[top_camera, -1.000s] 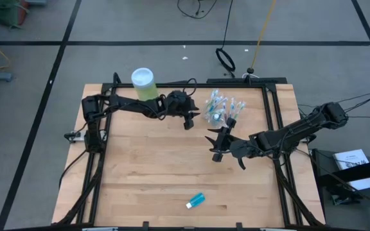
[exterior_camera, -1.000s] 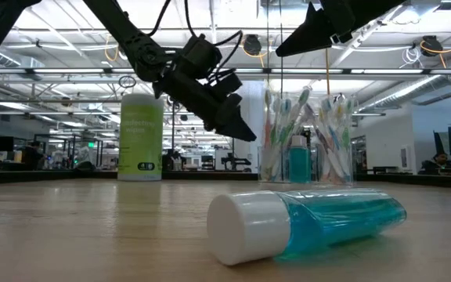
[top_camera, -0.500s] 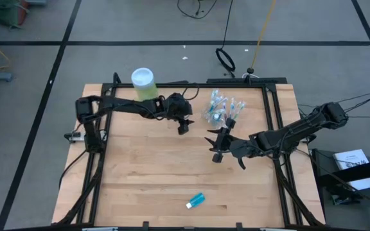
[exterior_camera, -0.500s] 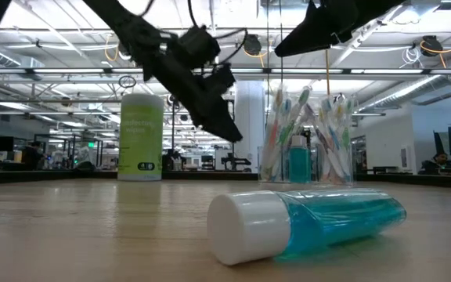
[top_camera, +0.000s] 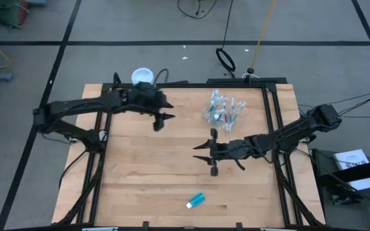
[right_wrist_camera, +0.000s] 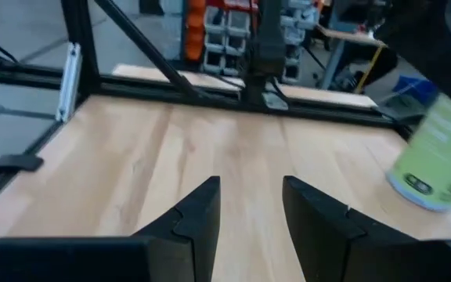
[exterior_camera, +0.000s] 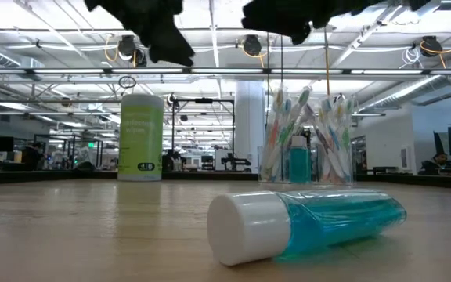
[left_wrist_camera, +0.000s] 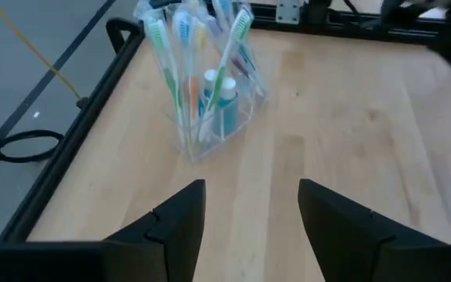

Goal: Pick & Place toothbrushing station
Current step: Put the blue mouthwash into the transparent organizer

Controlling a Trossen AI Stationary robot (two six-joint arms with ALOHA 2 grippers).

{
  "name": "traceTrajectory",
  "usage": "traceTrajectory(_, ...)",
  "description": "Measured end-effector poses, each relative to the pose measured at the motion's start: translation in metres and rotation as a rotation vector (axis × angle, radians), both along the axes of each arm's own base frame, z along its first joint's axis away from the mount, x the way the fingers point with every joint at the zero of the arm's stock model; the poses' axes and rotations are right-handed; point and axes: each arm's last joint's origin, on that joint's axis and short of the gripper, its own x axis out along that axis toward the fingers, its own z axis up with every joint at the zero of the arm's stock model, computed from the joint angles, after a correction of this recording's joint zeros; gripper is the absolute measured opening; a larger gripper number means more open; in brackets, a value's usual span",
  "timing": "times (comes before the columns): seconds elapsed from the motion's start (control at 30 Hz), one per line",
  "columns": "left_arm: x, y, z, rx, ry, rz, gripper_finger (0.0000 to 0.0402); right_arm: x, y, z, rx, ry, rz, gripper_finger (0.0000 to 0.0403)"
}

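A small clear plastic cup stands on its base at the table's far middle-right, packed with thin toothbrushes and a blue toothpaste tube; it also shows in the low view and the left wrist view. Another blue toothpaste tube with a white cap lies on its side near the front edge, close to the low camera. My left gripper is open and empty, left of the cup, and faces it. My right gripper is open and empty, on the near side of the cup.
A light-green canister with a white lid stands at the far left, partly under my left arm; it also shows in the low view and the right wrist view. A black frame runs along the table's edges.
My left gripper has drawn back from the cup toward the table's left edge and risen. My right gripper has moved toward the table's left and near edges. The cup and the lying tube have stayed in place.
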Motion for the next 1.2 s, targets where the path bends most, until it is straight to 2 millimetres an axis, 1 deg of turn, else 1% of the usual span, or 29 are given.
traceTrajectory(0.13, -0.022, -0.011, 0.004, -0.004, -0.008, -0.012, 0.0212, 0.01, -0.002, -0.011, 0.0, 0.008, 0.047, 0.0137)
traceTrajectory(0.3, -0.048, -0.02, -0.006, 0.001, 0.034, -0.028, 0.0212, 0.021, -0.003, -0.017, 0.034, -0.021, 0.134, 0.0162)
traceTrajectory(0.43, -0.067, -0.025, -0.012, 0.001, 0.008, -0.024, 0.0212, 0.026, 0.001, -0.024, 0.063, -0.042, 0.211, 0.0188)
traceTrajectory(0.5, -0.075, -0.027, -0.013, -0.005, -0.019, -0.017, 0.0212, 0.029, 0.005, -0.028, 0.097, -0.04, 0.258, 0.02)
traceTrajectory(0.57, -0.083, -0.03, -0.019, -0.021, -0.016, -0.009, 0.0212, 0.031, 0.012, -0.034, 0.128, -0.041, 0.314, 0.0211)
traceTrajectory(0.63, -0.089, -0.032, -0.024, -0.029, -0.029, -0.004, 0.0212, 0.033, 0.023, -0.047, 0.152, -0.008, 0.346, 0.0218)
traceTrajectory(0.73, -0.095, -0.034, -0.03, -0.035, -0.039, -0.003, 0.0212, 0.035, 0.04, -0.077, 0.159, 0.09, 0.381, 0.0224)
traceTrajectory(0.8, -0.096, -0.036, -0.035, -0.035, -0.042, -0.009, 0.0212, 0.033, 0.054, -0.097, 0.154, 0.146, 0.435, 0.0224)
traceTrajectory(0.9, -0.095, -0.038, -0.04, -0.042, -0.05, -0.015, 0.0212, 0.029, 0.072, -0.121, 0.168, 0.214, 0.535, 0.0221)
traceTrajectory(1.0, -0.094, -0.039, -0.042, -0.05, -0.056, -0.021, 0.0212, 0.025, 0.083, -0.139, 0.179, 0.261, 0.563, 0.0217)
traceTrajectory(1.03, -0.093, -0.04, -0.042, -0.05, -0.057, -0.025, 0.0212, 0.025, 0.085, -0.145, 0.179, 0.263, 0.561, 0.0216)
traceTrajectory(1.1, -0.092, -0.041, -0.043, -0.046, -0.071, -0.034, 0.0212, 0.025, 0.085, -0.149, 0.175, 0.262, 0.529, 0.0216)
traceTrajectory(1.2, -0.09, -0.043, -0.041, -0.041, -0.096, -0.049, 0.0212, 0.028, 0.082, -0.145, 0.187, 0.243, 0.482, 0.0216)
